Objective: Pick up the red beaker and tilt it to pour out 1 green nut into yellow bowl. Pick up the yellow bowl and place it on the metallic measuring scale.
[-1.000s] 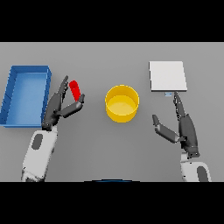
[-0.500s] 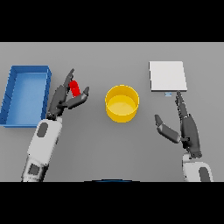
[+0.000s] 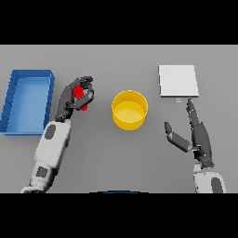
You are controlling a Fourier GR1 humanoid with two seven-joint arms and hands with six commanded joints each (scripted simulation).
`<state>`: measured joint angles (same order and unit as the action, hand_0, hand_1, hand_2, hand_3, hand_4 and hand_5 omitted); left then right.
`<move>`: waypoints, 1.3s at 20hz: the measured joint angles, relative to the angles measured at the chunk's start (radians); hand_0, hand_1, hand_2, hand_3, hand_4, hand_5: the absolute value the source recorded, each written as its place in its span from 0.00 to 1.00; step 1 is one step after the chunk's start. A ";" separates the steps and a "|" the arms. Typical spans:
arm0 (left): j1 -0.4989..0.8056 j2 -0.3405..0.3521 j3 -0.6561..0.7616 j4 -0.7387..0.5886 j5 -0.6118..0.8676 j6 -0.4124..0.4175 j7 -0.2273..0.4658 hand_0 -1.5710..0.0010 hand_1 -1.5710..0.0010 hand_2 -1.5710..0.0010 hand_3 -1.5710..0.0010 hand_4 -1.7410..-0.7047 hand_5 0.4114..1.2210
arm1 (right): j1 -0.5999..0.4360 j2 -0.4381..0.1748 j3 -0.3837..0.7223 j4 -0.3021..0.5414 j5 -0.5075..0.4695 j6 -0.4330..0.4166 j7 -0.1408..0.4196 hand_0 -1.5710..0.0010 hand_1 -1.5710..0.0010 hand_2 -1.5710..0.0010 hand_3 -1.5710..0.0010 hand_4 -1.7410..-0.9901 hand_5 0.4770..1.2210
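Note:
The small red beaker (image 3: 80, 93) stands left of centre, with my left hand (image 3: 72, 98) curled round it, fingers and thumb closing on its sides. The yellow bowl (image 3: 129, 109) sits in the middle of the table, a short way right of the beaker. The metallic measuring scale (image 3: 178, 81) is a flat pale square at the far right. My right hand (image 3: 197, 135) rests open below the scale, fingers straight and pointing toward it, thumb spread to the left. No green nut shows; the beaker's inside is hidden.
A blue rectangular bin (image 3: 27, 100) lies at the left edge, just beside my left forearm. Grey table surface stretches between the bowl and the scale.
My left hand has moved up onto the red beaker and its fingers have closed round it. My right hand has barely moved.

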<state>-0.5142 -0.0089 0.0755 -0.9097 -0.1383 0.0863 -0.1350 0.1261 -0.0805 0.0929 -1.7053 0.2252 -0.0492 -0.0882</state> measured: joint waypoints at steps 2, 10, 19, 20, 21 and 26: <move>-0.007 0.001 -0.007 0.026 -0.023 0.017 -0.012 0.37 0.35 0.34 0.41 0.16 0.78 | 0.003 -0.004 -0.003 -0.015 -0.005 0.002 0.000 1.00 1.00 1.00 1.00 0.65 0.23; -0.017 -0.009 -0.022 0.022 -0.037 0.020 -0.007 0.06 0.06 0.06 0.08 0.12 0.90 | 0.013 -0.007 -0.013 -0.014 -0.022 0.008 -0.006 1.00 1.00 1.00 1.00 0.64 0.22; -0.025 0.033 -0.097 -0.156 -0.035 0.044 0.029 0.01 0.01 0.01 0.01 0.02 0.87 | 0.005 -0.005 0.003 -0.013 0.005 0.001 -0.032 1.00 1.00 1.00 1.00 0.64 0.25; -0.025 0.049 -0.130 -0.177 -0.067 0.043 0.057 0.01 0.01 0.01 0.01 0.01 0.88 | 0.000 -0.008 0.001 -0.007 0.007 0.001 -0.016 1.00 1.00 1.00 1.00 0.65 0.25; -0.034 0.071 -0.163 -0.193 -0.099 0.032 0.107 0.01 0.01 0.00 0.01 0.01 0.88 | 0.006 -0.009 0.006 -0.018 0.009 0.004 -0.023 1.00 1.00 1.00 1.00 0.65 0.25; -0.078 0.130 -0.275 -0.204 -0.194 -0.005 0.212 0.00 0.00 0.00 0.01 0.01 0.86 | 0.028 -0.009 0.012 -0.027 0.028 -0.005 -0.026 1.00 1.00 1.00 1.00 0.65 0.27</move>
<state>-0.5926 0.1212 -0.1999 -1.1141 -0.3320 0.0813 0.0770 0.1537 -0.0891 0.1051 -1.7327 0.2532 -0.0541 -0.1142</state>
